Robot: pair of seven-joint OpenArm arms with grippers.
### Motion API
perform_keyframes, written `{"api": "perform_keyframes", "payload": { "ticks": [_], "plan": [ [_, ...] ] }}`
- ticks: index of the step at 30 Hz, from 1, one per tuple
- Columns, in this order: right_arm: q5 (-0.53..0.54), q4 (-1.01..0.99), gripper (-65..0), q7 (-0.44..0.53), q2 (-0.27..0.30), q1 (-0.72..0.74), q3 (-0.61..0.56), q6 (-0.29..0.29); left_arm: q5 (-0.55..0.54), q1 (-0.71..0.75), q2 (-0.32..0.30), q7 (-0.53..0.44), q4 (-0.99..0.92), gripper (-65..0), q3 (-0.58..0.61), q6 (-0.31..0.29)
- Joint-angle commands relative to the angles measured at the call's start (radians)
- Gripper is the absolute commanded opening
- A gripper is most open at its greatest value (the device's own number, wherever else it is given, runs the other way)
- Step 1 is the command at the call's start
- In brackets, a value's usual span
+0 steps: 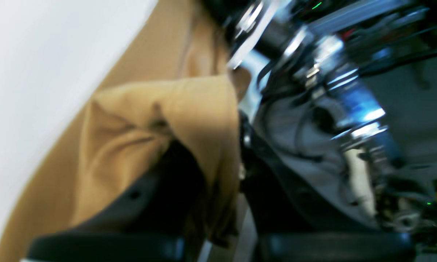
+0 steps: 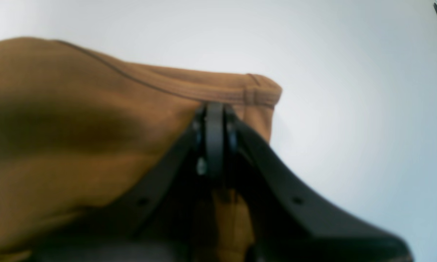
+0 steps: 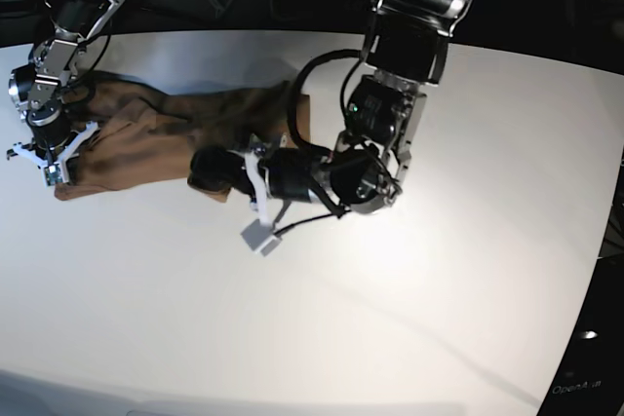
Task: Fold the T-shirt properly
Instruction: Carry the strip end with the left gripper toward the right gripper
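From the left wrist view I see the left gripper [image 1: 204, 174] with its dark fingers [image 1: 149, 189] pressed together on a bunched fold of the T-shirt [image 1: 138, 120]; the cloth wraps over the tips and is pinched between them, though the picture is blurred. From the right wrist view, the right gripper [image 2: 215, 116] has its fingers [image 2: 215, 138] closed on the ribbed edge of the T-shirt [image 2: 95, 120], close to a corner of the garment. In the base view the T-shirt [image 3: 185, 129] lies stretched and rumpled along the far left part of the white bench [image 3: 409, 319], held at both ends. I judge the step in hand to be a two-point hold: the garment is gripped at both ends and is being drawn out or brought over for a fold, with no neat fold yet in place. The next move calls for the left arm alone to move the cloth a little further while the right gripper stays still and lower, keeping the cloth taut but not strained, then to let go. The left arm [image 3: 390, 94] reaches in from above, elbow bent, forearm lying low and pointing toward the shirt's near end. The right arm [image 3: 49, 75] hangs steeply down at the bench's far left edge, wrist just above the cloth.
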Motion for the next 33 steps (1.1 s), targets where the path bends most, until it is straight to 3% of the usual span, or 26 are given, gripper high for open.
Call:
{"api": "perform_keyframes", "payload": {
  "ticks": [1,7,17,33],
  "plan": [
    [-0.09,-0.015,-64.6,-0.126,-0.007,-0.021,-0.005,0.049,-0.027,-0.022,0.01,-0.012,-0.003,-61.9,0.0,-0.007],
    [-0.09,-0.015,-64.6,-0.126,-0.007,-0.021,-0.005,0.049,-0.036,-0.063,0.01,-0.014,-0.066,-61.9,0.0,-0.007],
    [-0.175,-0.012,-64.6,-0.125,-0.057,-0.01,0.003,0.049,-0.036,-0.063,0.01,-0.091,-0.069,-61.9,0.178,-0.005],
    [-0.186,-0.01,-64.6,-0.12,-0.056,-0.01,0.003,0.049,-0.036,-0.063,0.01,-0.138,-0.165,-61.0,0.177,-0.005]
  ]
}}
